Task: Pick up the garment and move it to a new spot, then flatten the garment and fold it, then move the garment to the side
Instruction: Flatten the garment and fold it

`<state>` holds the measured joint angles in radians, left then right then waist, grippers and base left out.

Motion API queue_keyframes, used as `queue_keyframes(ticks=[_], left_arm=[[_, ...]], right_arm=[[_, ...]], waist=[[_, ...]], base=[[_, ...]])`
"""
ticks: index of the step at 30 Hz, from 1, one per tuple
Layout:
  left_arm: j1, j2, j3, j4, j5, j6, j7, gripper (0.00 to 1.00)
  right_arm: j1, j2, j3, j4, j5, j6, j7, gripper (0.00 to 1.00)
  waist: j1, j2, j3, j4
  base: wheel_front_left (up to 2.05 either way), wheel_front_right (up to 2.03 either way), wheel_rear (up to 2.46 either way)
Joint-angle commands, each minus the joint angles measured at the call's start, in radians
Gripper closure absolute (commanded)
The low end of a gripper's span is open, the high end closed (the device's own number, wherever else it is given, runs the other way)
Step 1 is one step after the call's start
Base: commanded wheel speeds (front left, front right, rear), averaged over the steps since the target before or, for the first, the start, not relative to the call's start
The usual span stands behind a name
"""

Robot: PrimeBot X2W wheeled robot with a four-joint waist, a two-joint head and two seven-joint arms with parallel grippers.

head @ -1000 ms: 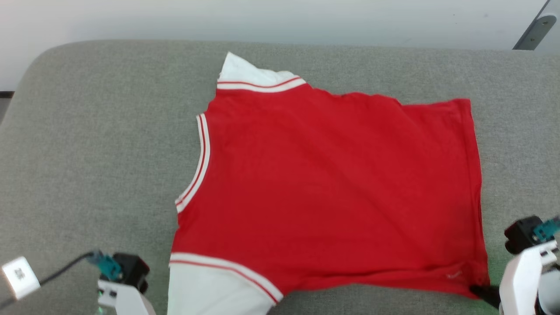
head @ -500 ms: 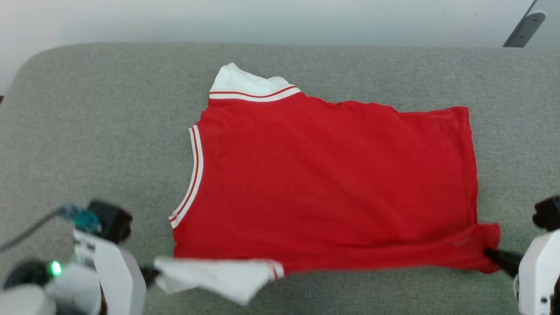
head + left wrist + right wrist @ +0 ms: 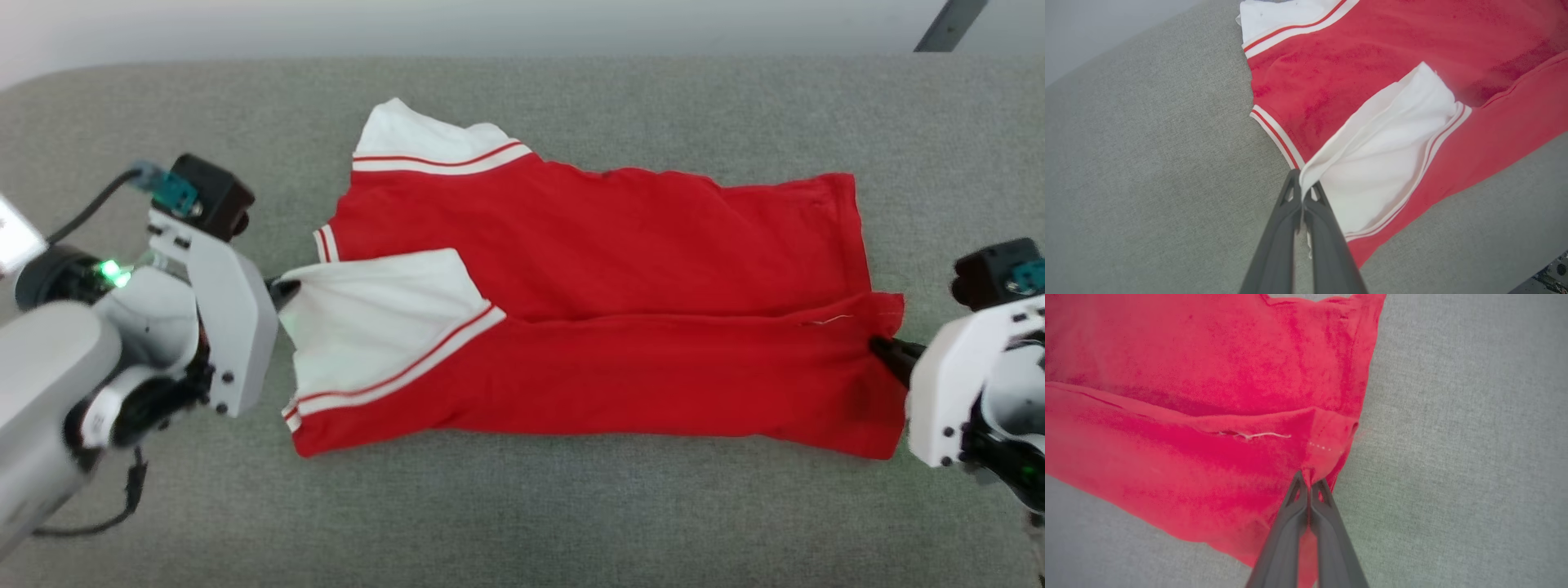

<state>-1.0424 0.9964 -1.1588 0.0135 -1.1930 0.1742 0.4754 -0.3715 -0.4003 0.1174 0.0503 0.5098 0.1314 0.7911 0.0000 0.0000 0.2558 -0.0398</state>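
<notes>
- Head view: the garment (image 3: 653, 245) lies across the middle of the grey cushion (image 3: 522, 506). Its near long edge, flat a second ago, is now folded over the body.
- Your left gripper (image 3: 283, 290) is clamped on the white sleeve (image 3: 375, 314), and your right gripper (image 3: 883, 351) pinches the hem corner (image 3: 880, 317).
- You look nearly done with the first lengthwise fold, though the carried edge stops short of the far edge.
- Bare cushion surrounds the shirt, and its back rim sits only a little beyond the far sleeve (image 3: 416, 135), leaving you little room there.
</notes>
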Motion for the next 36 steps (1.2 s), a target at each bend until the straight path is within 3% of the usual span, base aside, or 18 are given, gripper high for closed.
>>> queue_keyframes(ticks=[1, 9, 15, 16, 18, 19, 20, 21, 22, 23, 30, 36], left_arm=[[-0.008, -0.019, -0.004, 0.034, 0.001, -0.014, 0.006, 1.00], [-0.027, -0.183, -0.041, 0.368, -0.027, -0.125, 0.052, 1.00], [-0.015, -0.274, -0.048, 0.552, -0.062, -0.182, 0.070, 1.00], [-0.012, -0.290, -0.045, 0.582, -0.071, -0.188, 0.070, 0.96], [-0.014, -0.316, -0.045, 0.630, -0.083, -0.203, 0.076, 0.74], [-0.017, -0.327, -0.044, 0.651, -0.086, -0.209, 0.078, 0.50], [-0.023, -0.334, -0.041, 0.667, -0.088, -0.214, 0.077, 0.12], [-0.029, -0.340, -0.035, 0.682, -0.096, -0.217, 0.074, 0.00], [-0.036, -0.346, -0.029, 0.693, -0.099, -0.219, 0.074, 0.00], [-0.044, -0.348, -0.027, 0.700, -0.097, -0.223, 0.075, 0.00], [-0.070, -0.337, -0.025, 0.681, -0.098, -0.217, 0.104, 0.00], [-0.038, -0.305, -0.025, 0.585, -0.129, -0.161, 0.158, 0.00]], right_arm=[[-0.014, 0.005, 0.012, 0.024, -0.009, -0.002, -0.006, 1.00], [-0.123, 0.031, 0.103, 0.209, -0.011, -0.002, -0.044, 1.00], [-0.175, 0.043, 0.141, 0.292, 0.004, -0.002, -0.059, 1.00], [-0.183, 0.045, 0.144, 0.304, 0.005, -0.002, -0.062, 1.00], [-0.198, 0.047, 0.152, 0.327, 0.005, -0.002, -0.068, 1.00], [-0.206, 0.049, 0.154, 0.336, 0.007, -0.002, -0.070, 1.00], [-0.212, 0.049, 0.156, 0.344, 0.008, -0.002, -0.072, 0.98], [-0.216, 0.046, 0.161, 0.347, 0.007, -0.002, -0.075, 0.77], [-0.222, 0.042, 0.163, 0.348, 0.007, -0.002, -0.082, 0.46], [-0.226, 0.038, 0.161, 0.350, 0.009, -0.002, -0.088, 0.00], [-0.196, 0.011, 0.136, 0.302, 0.018, -0.002, -0.139, 0.00], [-0.139, 0.004, 0.067, 0.182, -0.019, -0.002, -0.263, 0.00]], waist=[[0.0000, 0.0000, 0.012, -0.009], [0.0000, 0.0000, 0.041, -0.023], [0.0000, 0.0000, 0.051, -0.029], [0.0000, 0.0000, 0.052, -0.029], [0.0000, 0.0000, 0.052, -0.030], [0.0000, 0.0000, 0.050, -0.029], [0.0000, 0.0000, 0.047, -0.029], [0.0000, 0.0000, 0.045, -0.028], [0.0000, 0.0000, 0.041, -0.026], [0.0000, 0.0000, 0.037, -0.024], [0.0000, 0.0000, -0.002, 0.001], [0.0000, 0.0000, -0.039, 0.015]], base=[[0.00, 0.00, 0.00], [0.00, 0.00, 0.00], [0.00, 0.00, 0.00], [0.00, 0.00, 0.00], [0.00, 0.00, 0.00], [0.00, 0.00, 0.00], [0.00, 0.00, 0.00], [0.00, 0.00, 0.00], [0.00, 0.00, 0.00], [0.00, 0.00, 0.00], [0.00, 0.00, 0.00], [0.00, 0.00, 0.00]])
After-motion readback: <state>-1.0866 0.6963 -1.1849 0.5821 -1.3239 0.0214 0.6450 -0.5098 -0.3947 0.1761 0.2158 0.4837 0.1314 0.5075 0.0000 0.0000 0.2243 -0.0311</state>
